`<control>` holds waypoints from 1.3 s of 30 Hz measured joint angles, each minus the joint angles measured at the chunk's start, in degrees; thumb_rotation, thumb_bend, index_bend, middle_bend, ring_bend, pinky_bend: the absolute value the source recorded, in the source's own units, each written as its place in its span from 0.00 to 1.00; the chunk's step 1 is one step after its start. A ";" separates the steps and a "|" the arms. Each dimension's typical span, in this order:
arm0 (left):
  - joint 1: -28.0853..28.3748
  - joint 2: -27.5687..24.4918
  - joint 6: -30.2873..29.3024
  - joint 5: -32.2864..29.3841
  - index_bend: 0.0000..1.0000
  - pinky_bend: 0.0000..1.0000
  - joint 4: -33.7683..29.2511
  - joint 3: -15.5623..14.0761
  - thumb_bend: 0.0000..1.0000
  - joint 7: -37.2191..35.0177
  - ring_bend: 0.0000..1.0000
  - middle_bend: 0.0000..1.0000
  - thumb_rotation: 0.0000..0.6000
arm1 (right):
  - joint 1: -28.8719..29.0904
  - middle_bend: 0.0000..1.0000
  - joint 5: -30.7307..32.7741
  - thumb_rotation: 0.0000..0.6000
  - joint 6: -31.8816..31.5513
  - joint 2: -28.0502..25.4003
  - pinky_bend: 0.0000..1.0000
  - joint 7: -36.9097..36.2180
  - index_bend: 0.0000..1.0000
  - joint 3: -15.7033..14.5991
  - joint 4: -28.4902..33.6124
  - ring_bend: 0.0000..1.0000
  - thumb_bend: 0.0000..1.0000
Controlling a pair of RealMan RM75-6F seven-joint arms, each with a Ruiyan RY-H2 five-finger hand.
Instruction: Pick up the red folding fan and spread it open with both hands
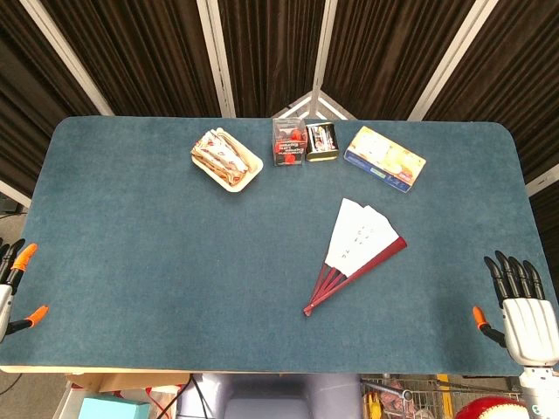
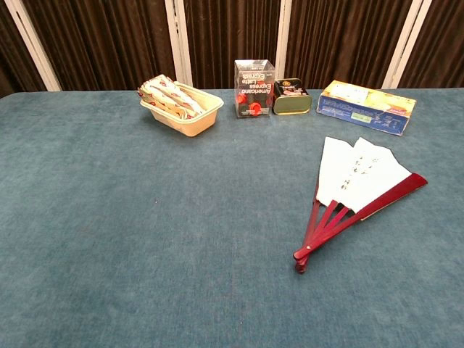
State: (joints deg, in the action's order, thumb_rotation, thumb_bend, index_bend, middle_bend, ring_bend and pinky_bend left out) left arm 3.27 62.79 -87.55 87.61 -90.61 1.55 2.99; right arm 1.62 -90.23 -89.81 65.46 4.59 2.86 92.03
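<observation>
The red folding fan (image 1: 354, 253) lies flat on the blue table (image 1: 157, 253), right of centre. It is partly spread: white paper leaves with writing fan away from me, red ribs meet at a pivot nearest me. The chest view shows the fan (image 2: 351, 196) too, with no hand near it. My right hand (image 1: 521, 307) hovers over the table's near right corner, fingers apart and empty, well right of the fan. My left hand (image 1: 13, 284) shows only partly at the near left edge, orange-tipped fingers apart, holding nothing.
Along the far edge stand a cream tray of wrapped snacks (image 1: 227, 161), a clear plastic box with red items (image 1: 288, 141), a dark tin (image 1: 321, 141) and a blue-and-yellow carton (image 1: 384, 158). Dark curtains hang behind the table.
</observation>
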 measured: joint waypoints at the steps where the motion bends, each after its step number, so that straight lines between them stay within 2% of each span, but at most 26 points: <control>1: 0.00 0.01 -0.02 0.00 0.00 0.00 0.02 0.01 0.02 -0.02 0.00 0.00 1.00 | 0.01 0.00 0.00 1.00 0.01 0.01 0.00 0.03 0.00 0.00 0.03 0.00 0.35; 12: -0.10 -0.02 -0.33 0.07 0.00 0.00 0.06 0.08 0.02 -0.48 0.00 0.00 1.00 | 0.16 0.00 -1.10 1.00 -0.05 -0.04 0.00 -0.46 0.00 -0.31 0.22 0.00 0.35; 19: 0.06 0.12 -0.07 0.20 0.00 0.00 0.01 0.01 0.02 -0.04 0.00 0.00 1.00 | 2.10 0.00 -5.19 1.00 0.17 0.97 0.00 -3.24 0.00 -0.53 -1.75 0.00 0.35; 25: 0.00 0.21 -0.29 -0.44 0.00 0.00 -0.08 0.47 0.02 -0.34 0.00 0.00 1.00 | 6.20 0.01 -8.23 1.00 2.60 3.61 0.00 -7.44 0.01 -0.14 -7.38 0.00 0.35; 32: 0.06 0.56 -0.49 -0.37 0.00 0.00 0.28 0.60 0.02 0.38 0.00 0.00 1.00 | 12.43 0.09 -14.37 1.00 5.15 8.00 0.00 -15.73 0.20 -0.75 -18.26 0.01 0.35; 39: 0.17 0.99 -0.39 -0.18 0.00 0.00 0.35 0.50 0.02 1.49 0.00 0.00 1.00 | 17.16 0.10 -19.46 1.00 5.86 15.41 0.00 -21.15 0.21 -2.40 -28.09 0.01 0.35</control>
State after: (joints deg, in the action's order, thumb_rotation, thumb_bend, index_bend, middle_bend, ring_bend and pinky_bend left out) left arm 3.44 63.78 -87.93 87.43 -90.26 2.05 4.48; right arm 18.78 -109.70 -83.95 80.87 -16.56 0.47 63.94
